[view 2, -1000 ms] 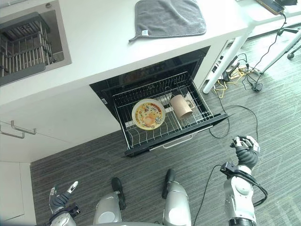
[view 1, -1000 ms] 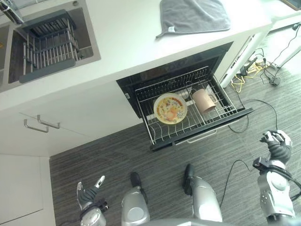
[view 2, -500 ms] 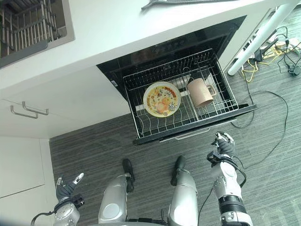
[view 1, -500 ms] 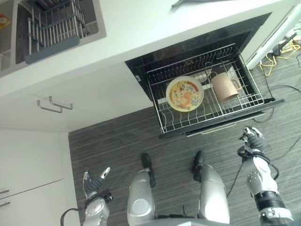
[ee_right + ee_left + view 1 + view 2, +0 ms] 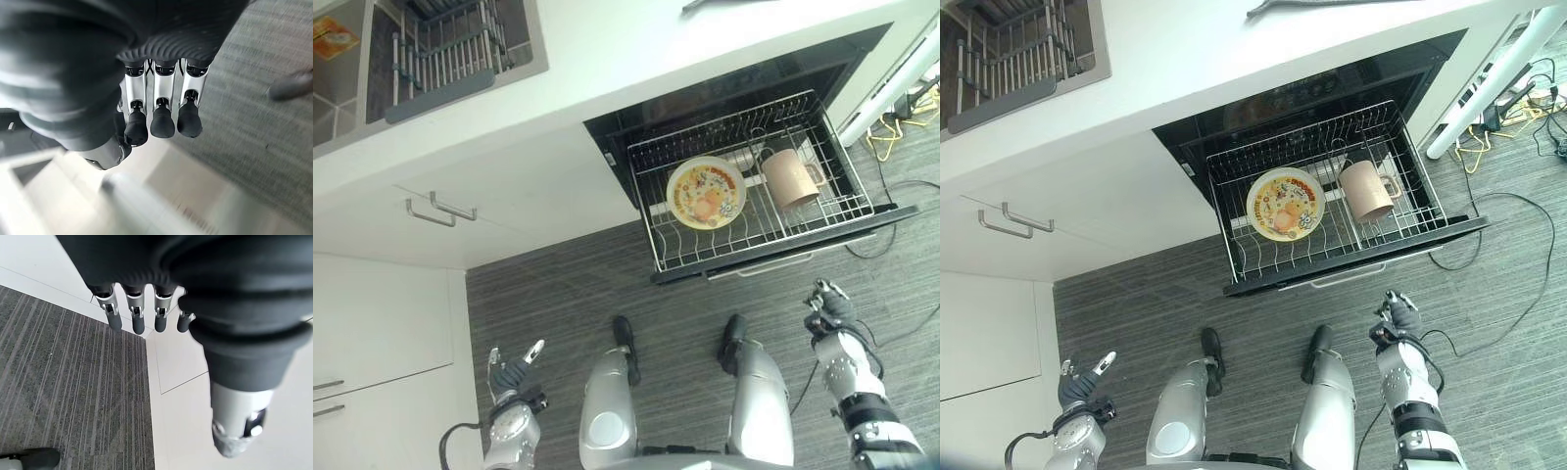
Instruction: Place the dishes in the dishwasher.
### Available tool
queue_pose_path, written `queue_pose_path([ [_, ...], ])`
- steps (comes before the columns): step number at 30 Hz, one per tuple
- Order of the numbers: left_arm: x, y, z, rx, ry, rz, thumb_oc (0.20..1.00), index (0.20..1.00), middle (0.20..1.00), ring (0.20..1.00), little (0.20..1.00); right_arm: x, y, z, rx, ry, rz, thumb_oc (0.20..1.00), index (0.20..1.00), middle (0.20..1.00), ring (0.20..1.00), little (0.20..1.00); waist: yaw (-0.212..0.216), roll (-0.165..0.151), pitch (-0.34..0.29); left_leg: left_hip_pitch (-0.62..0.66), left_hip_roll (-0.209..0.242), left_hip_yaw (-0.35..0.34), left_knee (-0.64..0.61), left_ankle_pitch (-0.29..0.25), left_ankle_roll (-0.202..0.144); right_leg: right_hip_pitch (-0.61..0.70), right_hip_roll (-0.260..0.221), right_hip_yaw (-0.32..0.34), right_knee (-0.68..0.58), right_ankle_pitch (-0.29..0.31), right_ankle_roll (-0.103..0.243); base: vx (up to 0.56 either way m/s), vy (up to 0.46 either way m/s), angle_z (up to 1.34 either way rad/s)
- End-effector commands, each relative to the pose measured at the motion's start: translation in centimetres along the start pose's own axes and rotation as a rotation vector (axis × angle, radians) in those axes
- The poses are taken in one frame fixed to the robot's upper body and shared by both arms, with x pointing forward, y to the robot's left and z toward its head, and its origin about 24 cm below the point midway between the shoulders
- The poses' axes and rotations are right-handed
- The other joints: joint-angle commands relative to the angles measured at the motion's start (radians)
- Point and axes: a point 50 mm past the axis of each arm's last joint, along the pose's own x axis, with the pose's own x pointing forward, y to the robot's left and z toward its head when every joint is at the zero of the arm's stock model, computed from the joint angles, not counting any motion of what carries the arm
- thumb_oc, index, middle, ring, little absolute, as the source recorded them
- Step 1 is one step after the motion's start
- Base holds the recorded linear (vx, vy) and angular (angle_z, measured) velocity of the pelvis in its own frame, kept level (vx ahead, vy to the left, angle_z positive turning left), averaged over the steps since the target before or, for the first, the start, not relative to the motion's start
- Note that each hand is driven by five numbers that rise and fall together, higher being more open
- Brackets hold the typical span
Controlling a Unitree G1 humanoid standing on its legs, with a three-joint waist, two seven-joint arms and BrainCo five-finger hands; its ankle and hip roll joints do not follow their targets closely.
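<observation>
left eye view: plate (image 5: 706, 193) and mug (image 5: 790, 179) sit in the pulled-out dishwasher rack (image 5: 754, 245). left hand (image 5: 512, 375) and right hand (image 5: 829, 306) hang relaxed, empty. rack could be knocked, dishes tipped.

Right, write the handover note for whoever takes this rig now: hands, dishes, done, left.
Left hand: open, empty, low at the robot's side over the floor.
Right hand: fingers curled nearly shut, empty, over the floor just in front of the pulled-out dishwasher rack.
Dishes: patterned plate and pink mug both sit in the rack, the mug lying on its side to the plate's right.
Done: both dishes loaded.
Left: rack is still pulled out and the dishwasher open; probably push it in. The dish rack in the sink looks empty, though part of it is cut off.
</observation>
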Motion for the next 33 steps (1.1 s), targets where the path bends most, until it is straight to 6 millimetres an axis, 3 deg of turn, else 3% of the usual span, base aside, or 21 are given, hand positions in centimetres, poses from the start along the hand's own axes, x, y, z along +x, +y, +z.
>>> queue_pose_path([
  [1,0.4,2.2,0.8,0.049,-0.044,0.037,1.0,1.0,1.0,1.0,1.0,-0.1,0.0,2.1,-0.017,-0.089,0.035,0.2,0.2,0.2,0.2,0.2,0.015,-0.02,-0.044,-0.051,0.051,-0.042,0.025,0.039,-0.054,0.072,-0.066,0.047,-0.041,-0.028,0.081,0.0,0.015,0.05],
  [10,0.6,2.5,0.9,0.077,-0.04,0.025,1.0,1.0,1.0,1.0,1.0,1.0,4.7,7.9,-0.077,-0.225,0.159,0.2,0.2,0.2,0.2,0.2,0.047,-0.024,-0.044,-0.076,0.051,-0.057,0.09,0.013,-0.053,0.051,-0.087,0.04,0.046,-0.068,0.068,0.01,0.002,0.03],
  [13,0.7,2.5,1.0,0.096,-0.035,0.023,1.0,1.0,1.0,1.0,1.0,1.5,5.7,8.9,-0.086,-0.222,0.171,0.2,0.2,0.2,0.2,0.2,0.06,-0.027,-0.043,-0.081,0.051,-0.062,0.113,0.001,-0.055,0.044,-0.098,0.037,0.082,-0.087,0.065,0.01,-0.015,0.08],
  [26,0.8,2.9,0.9,0.181,-0.032,-0.016,1.0,1.0,1.0,1.0,1.0,4.2,6.5,13.6,-0.31,-0.171,0.121,0.2,0.2,0.2,0.2,0.2,0.132,0.0,-0.031,-0.098,0.044,-0.089,0.143,-0.01,-0.057,0.014,-0.16,0.012,0.177,-0.119,0.064,0.03,0.003,0.1],
  [31,1.1,3.0,1.7,0.198,-0.047,-0.043,1.0,1.0,1.0,1.0,1.0,4.6,6.4,16.3,-0.395,-0.187,0.065,0.2,0.2,0.2,0.2,0.2,0.158,0.029,-0.015,-0.123,0.034,-0.085,0.148,-0.001,-0.053,-0.024,-0.208,0.004,0.246,-0.142,0.069,0.02,0.018,0.21],
  [33,1.2,3.0,1.9,0.204,-0.05,-0.059,1.0,1.0,1.0,1.0,1.0,4.6,6.4,18.1,-0.435,-0.22,0.034,0.2,0.2,0.2,0.2,0.2,0.169,0.045,-0.008,-0.128,0.028,-0.082,0.163,-0.024,-0.06,-0.04,-0.238,0.011,0.301,-0.185,0.082,0.09,0.024,0.27],
])
